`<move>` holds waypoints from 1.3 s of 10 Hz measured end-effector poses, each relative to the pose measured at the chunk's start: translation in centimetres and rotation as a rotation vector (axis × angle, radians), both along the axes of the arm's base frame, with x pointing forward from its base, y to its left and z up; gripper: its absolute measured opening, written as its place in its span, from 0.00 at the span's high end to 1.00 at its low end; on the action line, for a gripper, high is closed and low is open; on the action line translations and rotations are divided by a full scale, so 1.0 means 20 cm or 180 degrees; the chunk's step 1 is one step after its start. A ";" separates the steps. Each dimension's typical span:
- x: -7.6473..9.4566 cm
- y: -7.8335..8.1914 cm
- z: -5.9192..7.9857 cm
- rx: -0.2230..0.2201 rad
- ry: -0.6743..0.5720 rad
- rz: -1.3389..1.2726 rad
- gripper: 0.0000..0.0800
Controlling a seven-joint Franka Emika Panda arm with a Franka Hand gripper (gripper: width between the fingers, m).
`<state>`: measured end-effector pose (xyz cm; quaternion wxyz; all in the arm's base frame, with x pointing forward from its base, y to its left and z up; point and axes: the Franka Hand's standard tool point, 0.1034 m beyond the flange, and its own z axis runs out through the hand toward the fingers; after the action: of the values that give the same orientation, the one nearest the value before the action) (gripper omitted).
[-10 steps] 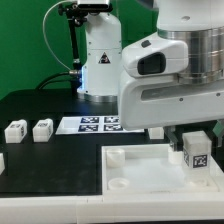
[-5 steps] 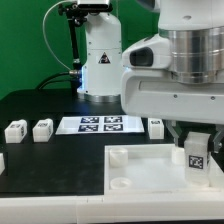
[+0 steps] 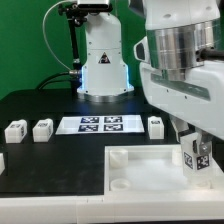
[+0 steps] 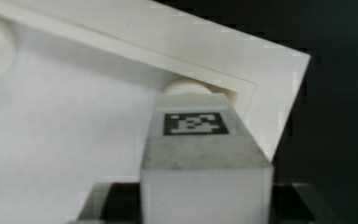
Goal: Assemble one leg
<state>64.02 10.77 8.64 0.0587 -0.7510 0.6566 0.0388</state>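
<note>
My gripper is shut on a leg, a small white block with a black-and-white tag. It holds the leg upright over the near right corner of the large white square base on the exterior view's right. In the wrist view the leg fills the space between my fingers, its tag facing the camera, its tip at the base's corner socket. Three more legs lie on the black table: two at the exterior view's left and one behind the base.
The marker board lies flat behind the base. The robot's white pedestal stands at the back. A white part shows at the left edge. The base has a round socket at its near left corner.
The arm has turned, uncovering the leg behind the base. The held leg stays at the base's corner, tilted a little.
</note>
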 end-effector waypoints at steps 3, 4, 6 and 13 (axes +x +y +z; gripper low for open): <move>0.00 0.01 0.00 -0.0015 -0.0026 0.0210 0.51; 0.00 0.01 0.00 -0.0018 -0.0036 0.0287 0.51; 0.00 0.02 0.00 -0.0047 -0.0189 0.1384 0.21; -0.01 0.06 -0.02 -0.0181 -0.0475 0.4245 0.19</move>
<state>63.83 11.95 8.16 0.0476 -0.9978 0.0471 -0.0025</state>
